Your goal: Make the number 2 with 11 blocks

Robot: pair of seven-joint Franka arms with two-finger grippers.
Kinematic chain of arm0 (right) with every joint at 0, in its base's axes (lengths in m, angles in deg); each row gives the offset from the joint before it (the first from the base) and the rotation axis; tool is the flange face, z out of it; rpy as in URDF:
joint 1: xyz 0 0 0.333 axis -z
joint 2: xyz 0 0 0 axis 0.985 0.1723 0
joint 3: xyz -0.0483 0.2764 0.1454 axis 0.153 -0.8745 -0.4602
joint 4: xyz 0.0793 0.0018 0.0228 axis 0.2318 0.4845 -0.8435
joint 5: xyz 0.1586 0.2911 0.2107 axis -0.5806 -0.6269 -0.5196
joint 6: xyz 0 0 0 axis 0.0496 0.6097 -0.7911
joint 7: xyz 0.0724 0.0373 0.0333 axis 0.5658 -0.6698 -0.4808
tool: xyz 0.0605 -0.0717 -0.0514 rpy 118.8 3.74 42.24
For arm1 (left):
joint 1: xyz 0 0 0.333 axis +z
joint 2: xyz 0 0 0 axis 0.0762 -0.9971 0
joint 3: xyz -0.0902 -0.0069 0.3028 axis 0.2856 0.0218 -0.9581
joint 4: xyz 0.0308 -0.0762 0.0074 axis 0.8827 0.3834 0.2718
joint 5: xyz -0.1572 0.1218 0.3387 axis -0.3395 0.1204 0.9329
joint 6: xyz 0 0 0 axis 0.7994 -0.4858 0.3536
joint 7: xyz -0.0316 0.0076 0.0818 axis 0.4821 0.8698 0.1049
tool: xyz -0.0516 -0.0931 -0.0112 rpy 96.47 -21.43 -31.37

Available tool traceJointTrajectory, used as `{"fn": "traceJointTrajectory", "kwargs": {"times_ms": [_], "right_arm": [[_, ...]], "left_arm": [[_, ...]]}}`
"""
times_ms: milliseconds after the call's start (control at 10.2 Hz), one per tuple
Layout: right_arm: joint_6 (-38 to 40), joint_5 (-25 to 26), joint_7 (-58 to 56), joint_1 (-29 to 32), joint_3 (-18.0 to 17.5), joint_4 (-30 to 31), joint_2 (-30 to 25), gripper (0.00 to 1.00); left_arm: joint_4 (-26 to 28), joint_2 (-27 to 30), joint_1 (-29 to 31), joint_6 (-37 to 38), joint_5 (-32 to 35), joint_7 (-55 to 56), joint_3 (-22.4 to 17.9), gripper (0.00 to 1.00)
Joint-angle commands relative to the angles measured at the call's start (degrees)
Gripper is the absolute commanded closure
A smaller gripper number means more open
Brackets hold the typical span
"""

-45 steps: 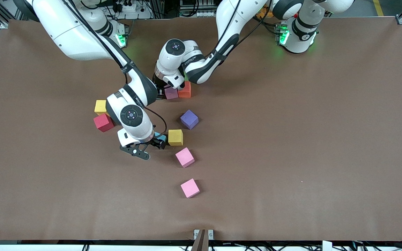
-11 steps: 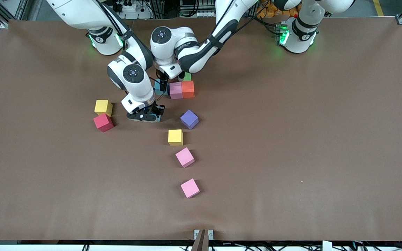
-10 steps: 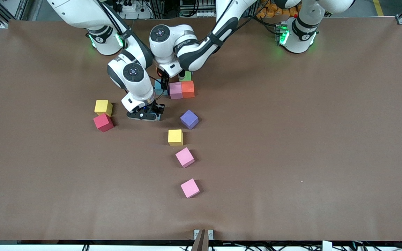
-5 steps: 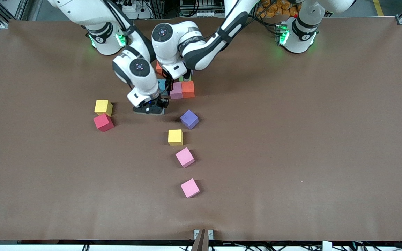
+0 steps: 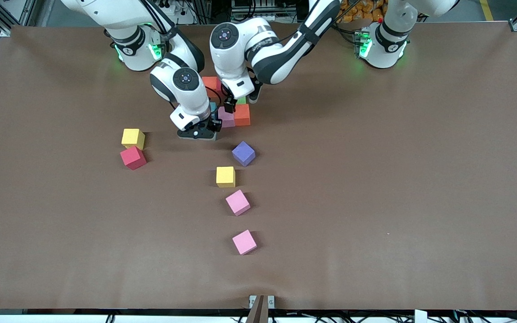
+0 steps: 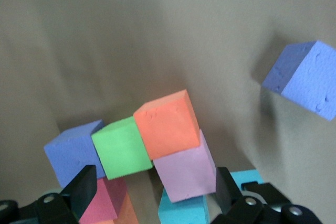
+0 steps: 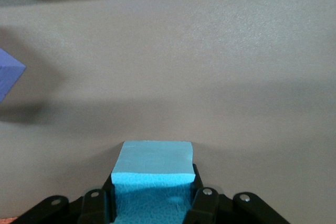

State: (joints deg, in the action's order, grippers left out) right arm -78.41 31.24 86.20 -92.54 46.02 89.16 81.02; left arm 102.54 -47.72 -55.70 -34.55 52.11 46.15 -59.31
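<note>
Collision is your main risk: the right gripper (image 7: 152,203), clamped on a light blue block (image 7: 153,166), and the left gripper (image 6: 152,192), spread wide, crowd the half-built number 2 (image 5: 234,112) near the table's (image 5: 375,179) robot-side edge, and could knock placed cubes apart.

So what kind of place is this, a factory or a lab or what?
Most likely a robotics lab or test bench. Two white robot arms are bolted along one edge of a table covered in brown sheet, loose foam blocks lie scattered on it, and metal framing and cables run past the table's edge.
</note>
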Motion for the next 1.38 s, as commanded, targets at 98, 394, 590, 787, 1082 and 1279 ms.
{"fn": "traceJointTrajectory", "kwargs": {"times_ms": [98,394,590,787,1082,1279], "right_arm": [[-0.78,1.23,0.49,0.42,-0.73,2.34,-0.76,1.0],[-0.52,1.23,-0.4,0.5,-0.73,2.6,-0.76,1.0],[-0.08,1.23,0.04,0.59,-0.73,2.43,-0.76,0.01],[-0.08,1.23,0.04,0.59,-0.73,2.17,-0.76,0.0],[-0.08,1.15,0.13,0.85,-0.82,1.73,-2.68,0.0],[-0.08,0.97,1.88,1.47,-0.73,0.33,-4.79,0.0]], "left_arm": [[7.38,4.02,4.74,-0.81,-1.42,-8.67,0.42,0.0],[9.74,2.26,5.97,-6.76,-1.24,-10.44,0.24,0.0],[15.61,2.43,5.54,-13.7,-0.54,-10.97,0.42,0.0],[19.06,3.13,5.62,-15.67,-0.45,-15.0,1.65,0.0],[20.29,2.78,5.54,-16.72,-0.45,-15.9,2.87,0.0],[20.83,2.35,5.45,-16.72,0.94,-15.98,3.93,0.0]]}}
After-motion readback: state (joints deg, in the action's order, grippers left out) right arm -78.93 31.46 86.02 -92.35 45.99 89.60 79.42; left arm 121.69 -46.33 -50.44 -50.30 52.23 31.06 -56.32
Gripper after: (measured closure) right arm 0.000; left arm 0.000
